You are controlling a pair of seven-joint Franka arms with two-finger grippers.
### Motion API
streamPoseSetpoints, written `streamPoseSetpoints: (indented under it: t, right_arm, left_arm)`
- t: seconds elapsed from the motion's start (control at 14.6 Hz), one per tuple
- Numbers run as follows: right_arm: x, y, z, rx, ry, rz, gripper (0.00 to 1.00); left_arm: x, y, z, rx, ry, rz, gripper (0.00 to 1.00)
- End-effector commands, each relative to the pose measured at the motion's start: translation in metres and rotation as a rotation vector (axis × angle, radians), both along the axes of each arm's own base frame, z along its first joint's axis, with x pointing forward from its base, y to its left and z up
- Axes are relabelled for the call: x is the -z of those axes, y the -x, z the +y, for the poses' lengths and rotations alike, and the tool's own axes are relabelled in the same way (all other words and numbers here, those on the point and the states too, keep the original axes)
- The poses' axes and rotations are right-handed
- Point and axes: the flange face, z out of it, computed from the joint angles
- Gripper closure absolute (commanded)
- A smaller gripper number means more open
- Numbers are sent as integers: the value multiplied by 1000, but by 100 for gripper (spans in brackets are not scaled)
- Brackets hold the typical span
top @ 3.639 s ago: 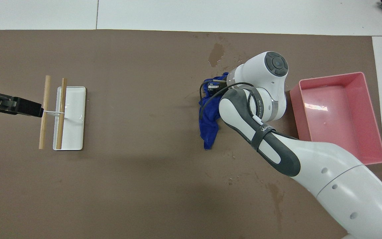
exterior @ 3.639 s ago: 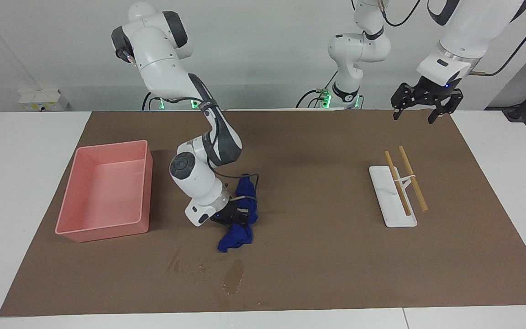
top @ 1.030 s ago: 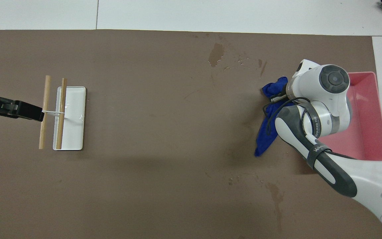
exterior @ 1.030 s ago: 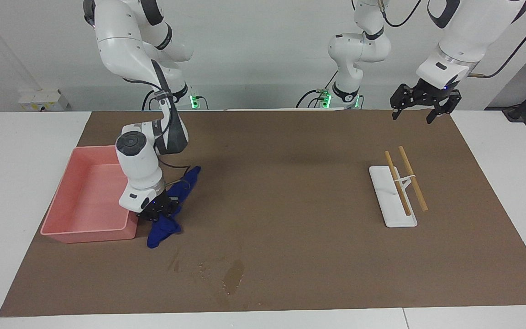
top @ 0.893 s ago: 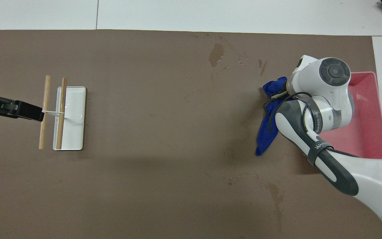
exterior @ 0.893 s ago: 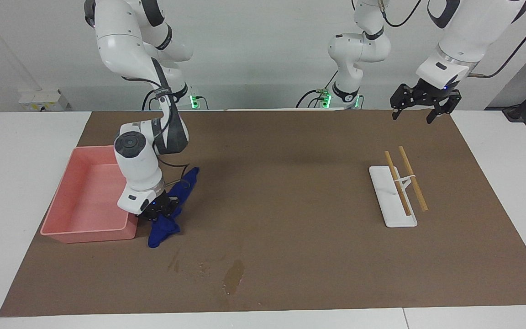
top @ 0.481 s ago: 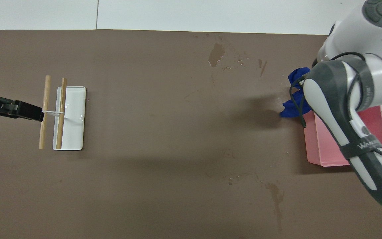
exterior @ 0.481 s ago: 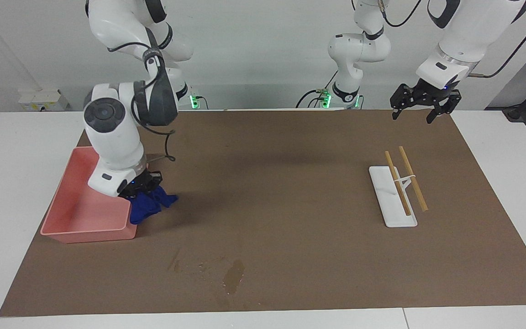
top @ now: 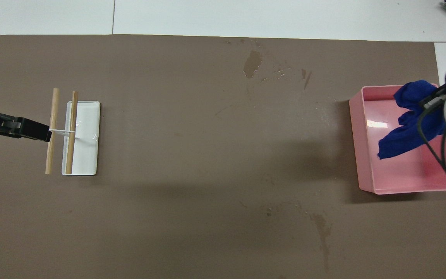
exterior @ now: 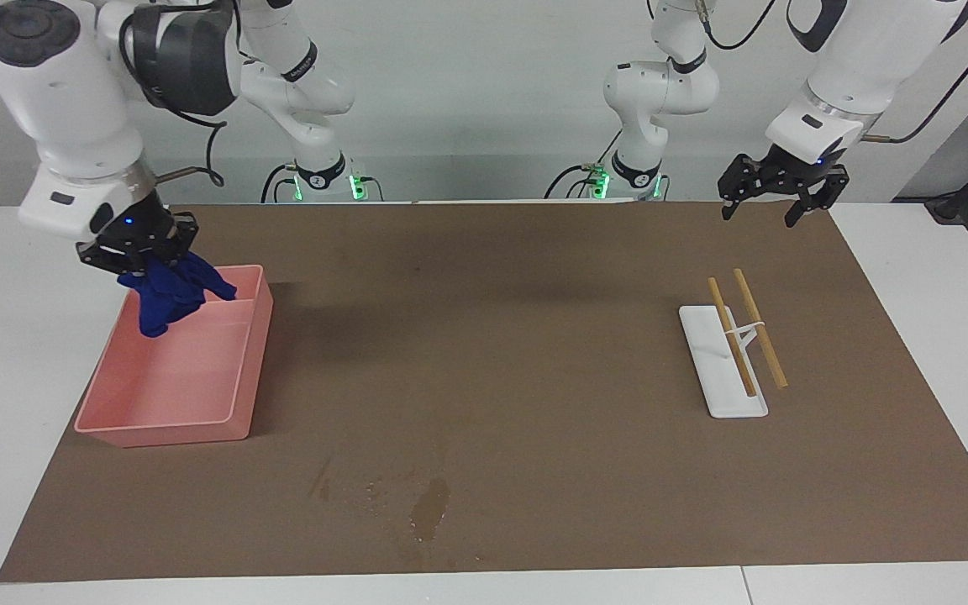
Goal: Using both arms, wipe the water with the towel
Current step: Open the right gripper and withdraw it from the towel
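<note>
The towel [exterior: 166, 296] hangs bunched in deep blue folds from the right gripper [exterior: 138, 256], whose fingers are clamped on its top; its loose end dangles over the open pink bin [exterior: 114, 424] without resting on the floor of it, as far as the facing view shows. In the overhead view the towel [top: 410, 124] covers the part of the bin [top: 366, 170] toward the right arm's edge, about three o'clock on the mat.

The water [exterior: 427, 508] is a darker wet patch with scattered droplets on the brown mat [exterior: 501, 353], near the mat's edge farthest from the robots, around six o'clock in the facing view. In the overhead view the patch [top: 252, 64] sits near twelve o'clock, well apart from the bin, and the towel is not touching it. Fainter damp streaks [top: 321, 228] mark the mat nearer to the robots, around five o'clock in that view.

The left gripper [exterior: 774, 202] waits in the air over the middle of the mat's side at the left arm's end, about two o'clock in the facing view, its fingers spread apart and holding nothing. Below it, about as far from the robots, a white tray [exterior: 715, 378] carries two wooden sticks [exterior: 760, 328] laid side by side; the sticks overhang the tray at the end farther from the robots.
</note>
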Motion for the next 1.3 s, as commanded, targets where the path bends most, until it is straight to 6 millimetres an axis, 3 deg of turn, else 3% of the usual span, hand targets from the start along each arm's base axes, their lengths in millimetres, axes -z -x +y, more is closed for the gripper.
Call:
streamPoseSetpoints:
  t: [0.0,0.14,0.21,0.34,0.48,0.76,1.03,1.24]
  right_arm:
    - [25,7,-23,-49,24,-10,100]
    - [54,15,-23,-71,35,-74,100]
    - [70,21,-22,-84,37,-97,92]
    - [84,30,-20,-95,36,-110,0]
    - [82,28,-14,-103,35,-116,0]
    - [73,31,-22,-43,-56,-122,0]
    - [6,37,2,29,-109,-92,0]
    - [-33,48,40,140,-112,-60,0]
  left_arm:
    - [-1,5,3,-1,-3,5,0]
    - [-1,5,3,-1,-3,5,0]
    - [-1,5,3,-1,-3,5,0]
    - [-1,5,2,1,-3,5,0]
    - [-1,5,3,-1,-3,5,0]
    - [-1,5,3,-1,-3,5,0]
    - [-1,5,3,-1,-3,5,0]
    - [-1,5,3,-1,-3,5,0]
